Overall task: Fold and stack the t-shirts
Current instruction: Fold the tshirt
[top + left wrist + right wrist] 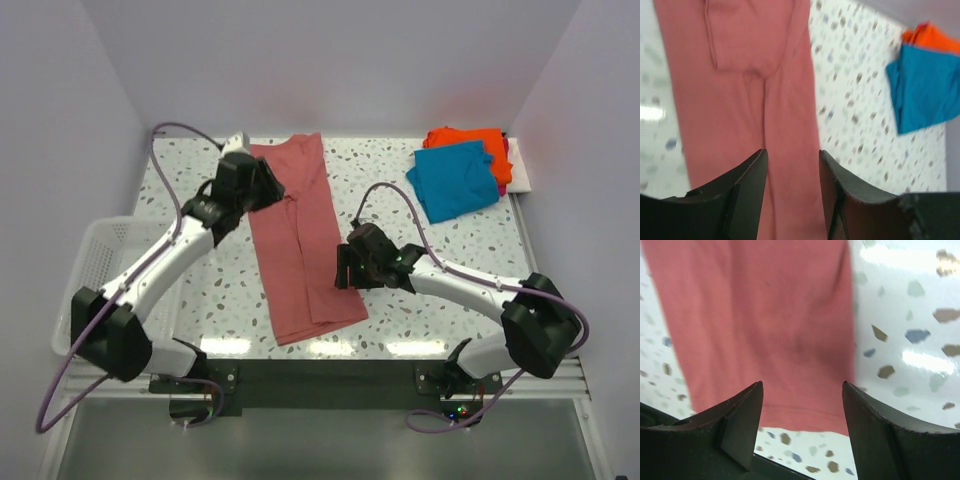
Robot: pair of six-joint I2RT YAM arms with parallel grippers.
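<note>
A large dusty-red t-shirt (297, 240) lies folded into a long strip down the middle of the table; it also shows in the left wrist view (755, 100) and the right wrist view (760, 320). My left gripper (268, 188) is open and empty over its upper left part. My right gripper (345, 268) is open and empty by its lower right edge. A folded teal-blue t-shirt (455, 180) lies on an orange one (465, 138) at the back right, with a magenta edge (503, 165) showing beside them. The teal-blue one also shows in the left wrist view (925, 90).
A white plastic mesh basket (95, 270) stands at the table's left edge, under the left arm. A white folded cloth lies under the stack at the back right. The speckled tabletop (450, 240) is bare between the stack and the right arm.
</note>
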